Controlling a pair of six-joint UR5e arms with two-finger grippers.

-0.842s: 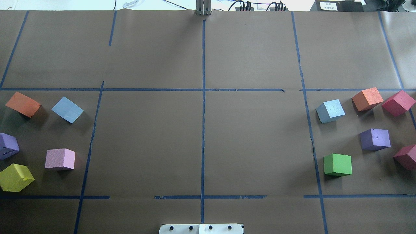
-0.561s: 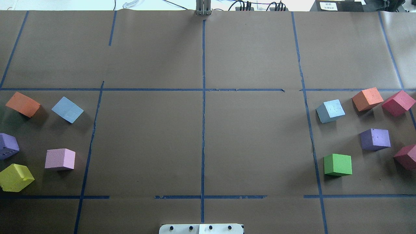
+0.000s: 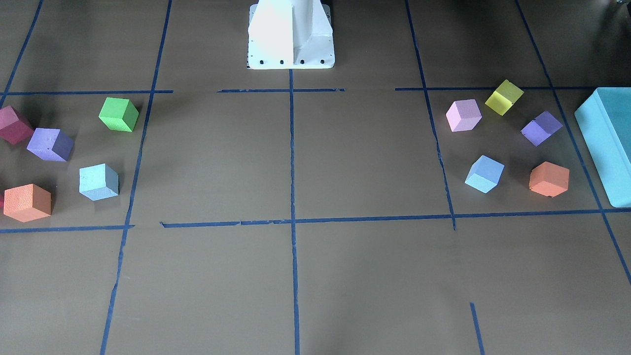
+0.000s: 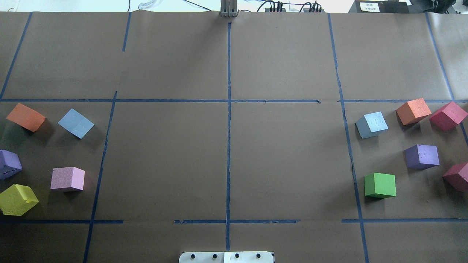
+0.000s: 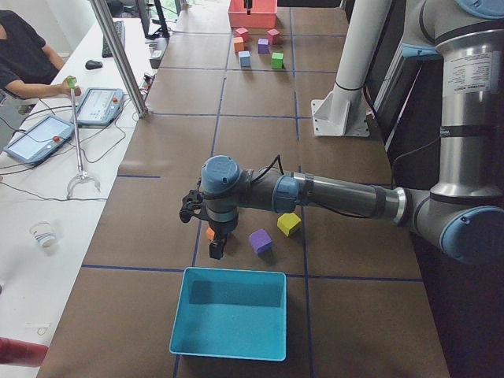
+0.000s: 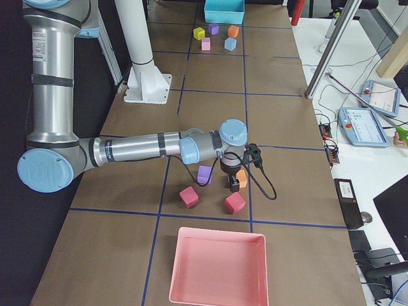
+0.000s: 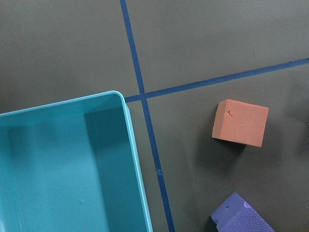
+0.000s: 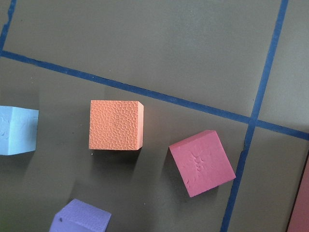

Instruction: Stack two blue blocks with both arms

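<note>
One pale blue block [image 4: 76, 123] lies on the table's left side, between an orange and a pink cube. The other blue block [image 4: 372, 125] lies on the right side, next to an orange cube. Both show in the front-facing view, the left one [image 3: 484, 174] and the right one [image 3: 99, 182]. The right one also shows at the right wrist view's left edge [image 8: 17, 130]. Neither arm shows in the overhead or front-facing view. In the exterior left view my left gripper [image 5: 215, 250] hangs over the left cubes by the teal box. In the exterior right view my right gripper [image 6: 234, 185] hangs over the right orange cube [image 6: 241, 178]. I cannot tell whether either is open.
A large teal box [image 3: 604, 143] stands past the left cubes. A pink tray [image 6: 220, 231] stands past the right cubes. Orange [image 4: 25, 117], purple [image 4: 9, 164], pink [image 4: 67, 179] and yellow [image 4: 17, 199] cubes lie left. Orange [image 4: 413, 111], red [image 4: 448, 115], purple [image 4: 422, 156] and green [image 4: 380, 185] cubes lie right.
</note>
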